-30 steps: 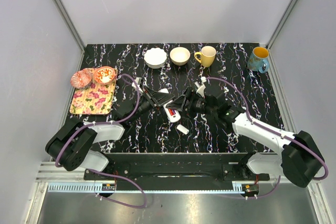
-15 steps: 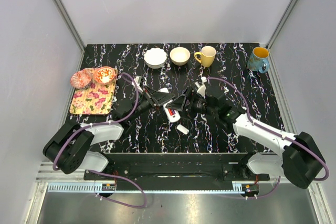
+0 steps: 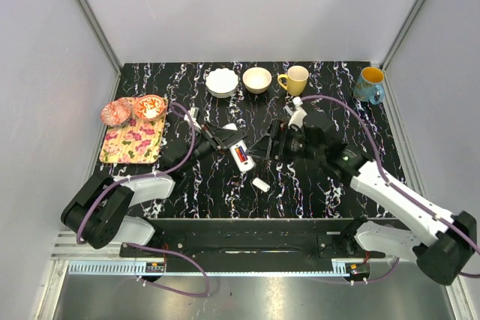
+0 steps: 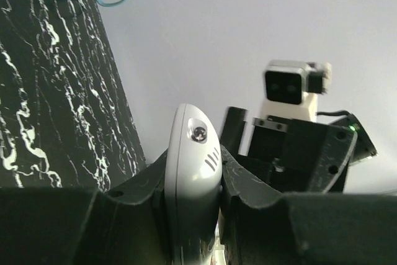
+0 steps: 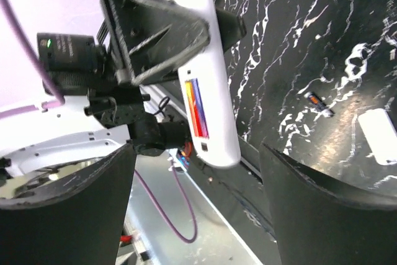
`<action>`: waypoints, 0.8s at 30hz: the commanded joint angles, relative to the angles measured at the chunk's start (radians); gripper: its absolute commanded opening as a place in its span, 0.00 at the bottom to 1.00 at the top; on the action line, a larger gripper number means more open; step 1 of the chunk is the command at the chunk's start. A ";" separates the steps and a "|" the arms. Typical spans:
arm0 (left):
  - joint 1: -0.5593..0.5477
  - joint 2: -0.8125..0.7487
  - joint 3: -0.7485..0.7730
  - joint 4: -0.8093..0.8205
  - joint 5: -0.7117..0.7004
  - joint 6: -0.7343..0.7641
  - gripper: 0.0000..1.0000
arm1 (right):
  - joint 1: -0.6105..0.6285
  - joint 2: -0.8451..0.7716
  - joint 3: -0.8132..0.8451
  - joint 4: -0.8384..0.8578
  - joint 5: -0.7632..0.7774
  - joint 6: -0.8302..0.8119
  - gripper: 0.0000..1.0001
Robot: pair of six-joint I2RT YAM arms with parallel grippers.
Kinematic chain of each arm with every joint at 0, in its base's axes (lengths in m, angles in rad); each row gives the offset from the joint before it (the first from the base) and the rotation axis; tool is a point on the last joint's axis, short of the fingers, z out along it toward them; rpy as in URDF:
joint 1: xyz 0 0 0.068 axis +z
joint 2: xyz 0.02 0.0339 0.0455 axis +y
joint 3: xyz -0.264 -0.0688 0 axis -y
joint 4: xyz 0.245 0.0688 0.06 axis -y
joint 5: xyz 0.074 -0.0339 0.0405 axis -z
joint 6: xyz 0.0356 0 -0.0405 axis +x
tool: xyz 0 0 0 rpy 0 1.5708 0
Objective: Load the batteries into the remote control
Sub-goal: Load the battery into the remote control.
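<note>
My left gripper [image 3: 223, 140] is shut on the white remote control [image 3: 240, 154] and holds it tilted above the table's middle. In the left wrist view the remote [image 4: 191, 172] sits clamped between my fingers [image 4: 124, 215]. Its open compartment shows reddish, orange and purple batteries [image 5: 197, 108] inside. One more small battery [image 5: 317, 102] lies loose on the table. My right gripper [image 3: 273, 145] is open and empty, just right of the remote and apart from it; in its own view [image 5: 198, 209] the remote's [image 5: 208, 91] lower end hangs between its spread fingers.
A small white cover piece [image 3: 261, 183] lies on the table in front of the remote. Two bowls [image 3: 222, 82], a yellow mug [image 3: 295, 79] and a blue mug [image 3: 369, 85] stand along the back edge. A floral tray [image 3: 132, 142] with dishes is at the left.
My right gripper has drawn back to the right and risen, away from the remote it was against. The left gripper still holds the remote, shifted slightly.
</note>
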 commanded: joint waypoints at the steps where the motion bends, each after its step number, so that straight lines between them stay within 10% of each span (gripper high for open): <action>1: 0.049 -0.024 0.014 0.025 0.032 0.014 0.00 | -0.004 -0.115 0.061 -0.186 0.118 -0.235 0.84; 12: 0.161 -0.312 -0.177 -0.272 0.086 0.124 0.00 | 0.071 0.057 -0.140 -0.201 0.271 -0.447 0.73; 24: 0.161 -0.569 -0.233 -0.437 0.066 0.178 0.00 | 0.208 0.411 0.098 -0.307 0.488 -0.654 0.69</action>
